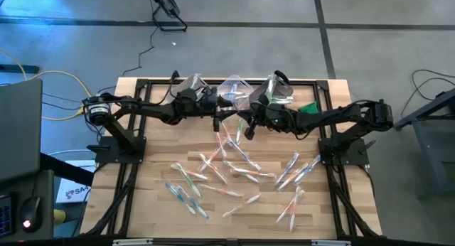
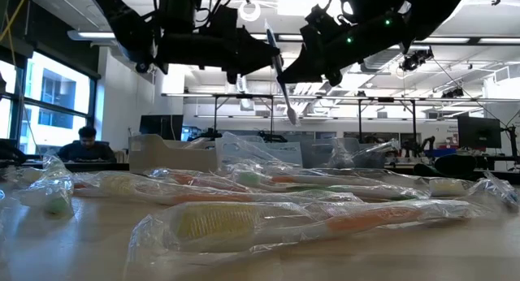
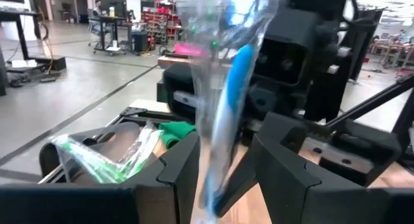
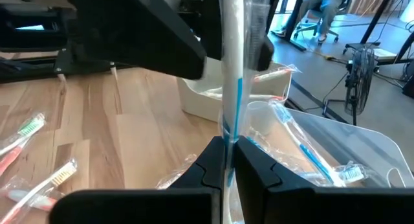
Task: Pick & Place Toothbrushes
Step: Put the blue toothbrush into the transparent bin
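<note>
While our two arms meet high above the back of the wooden table point(image 1: 153, 203), we are passing one wrapped toothbrush from gripper to gripper. To do this well, only one of us should let go, and only once the other has a firm pinch.

Our right gripper point(image 4: 228, 160) has its fingers pressed together on the blue toothbrush point(image 4: 231, 88), which stands almost upright in its clear wrapper. Our left gripper point(image 3: 223, 175) has its fingers spread on each side of the same toothbrush, and they do not look closed on it yet. We think the left fingers should close gently on the handle, not only on the loose wrapper, because the slippery plastic could slide out.

Three clear bins point(image 1: 234, 89) sit along the back edge of the table, right under our grippers. One bin point(image 4: 349, 143) already holds blue toothbrushes. Its thin rim is close, so we should lift over it and come straight down, not sideways.

Many other toothbrushes point(image 1: 234, 171) lie scattered over the middle and front of the table, some crossing each other. A small green object point(image 1: 310, 107) lies near the right arm. Bare wood shows at the front corners, so there is room to move there. The black frame rails point(image 1: 131, 168) run down both sides, and we should stay between them.
</note>
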You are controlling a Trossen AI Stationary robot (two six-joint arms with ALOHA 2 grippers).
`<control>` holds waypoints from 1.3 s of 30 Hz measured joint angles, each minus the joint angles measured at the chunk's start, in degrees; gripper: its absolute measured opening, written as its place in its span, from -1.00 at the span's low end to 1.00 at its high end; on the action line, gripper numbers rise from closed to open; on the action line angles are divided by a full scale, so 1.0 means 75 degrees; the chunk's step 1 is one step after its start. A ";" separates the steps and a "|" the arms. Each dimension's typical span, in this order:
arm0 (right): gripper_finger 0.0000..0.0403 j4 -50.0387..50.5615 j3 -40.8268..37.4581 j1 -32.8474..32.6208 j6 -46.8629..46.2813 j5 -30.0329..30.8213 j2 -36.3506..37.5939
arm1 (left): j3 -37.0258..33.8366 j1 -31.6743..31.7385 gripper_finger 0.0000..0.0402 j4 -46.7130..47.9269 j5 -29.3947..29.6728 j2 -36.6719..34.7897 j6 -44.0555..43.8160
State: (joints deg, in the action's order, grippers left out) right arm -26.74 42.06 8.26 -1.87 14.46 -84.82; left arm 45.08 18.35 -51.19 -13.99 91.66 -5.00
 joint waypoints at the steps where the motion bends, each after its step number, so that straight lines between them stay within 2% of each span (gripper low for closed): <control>1: -0.94 -0.0004 0.0000 0.0001 0.0000 0.0000 0.0000 | 0.0000 -0.0016 -0.30 -0.0032 0.0006 0.0000 0.0032; 7: -0.94 -0.0006 0.0000 0.0004 0.0000 0.0008 0.0000 | 0.0000 -0.0001 -0.36 -0.0039 0.0027 0.0000 0.0022; 19: -0.94 -0.0010 0.0000 0.0004 -0.0017 0.0015 0.0000 | 0.0000 0.0002 -0.86 -0.0176 0.0027 0.0000 0.0032; 26: -0.90 -0.0009 0.0000 0.0004 -0.0017 -0.0075 0.0000 | 0.0000 -0.0001 -0.85 -0.0166 -0.0005 0.0000 0.0025; 33: -0.60 -0.0093 0.0000 -0.0002 -0.0397 -0.0245 0.0000 | 0.0000 -0.0004 -0.92 -0.0168 -0.0004 0.0000 -0.0029; 39: -0.18 -0.0104 0.0000 -0.0002 -0.0321 -0.0335 0.0002 | 0.0000 -0.0004 -0.94 -0.0167 -0.0004 0.0000 -0.0022</control>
State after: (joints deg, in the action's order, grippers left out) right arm -27.52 42.06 8.25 -4.28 11.94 -84.80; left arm 45.08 18.33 -52.45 -14.02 91.66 -5.16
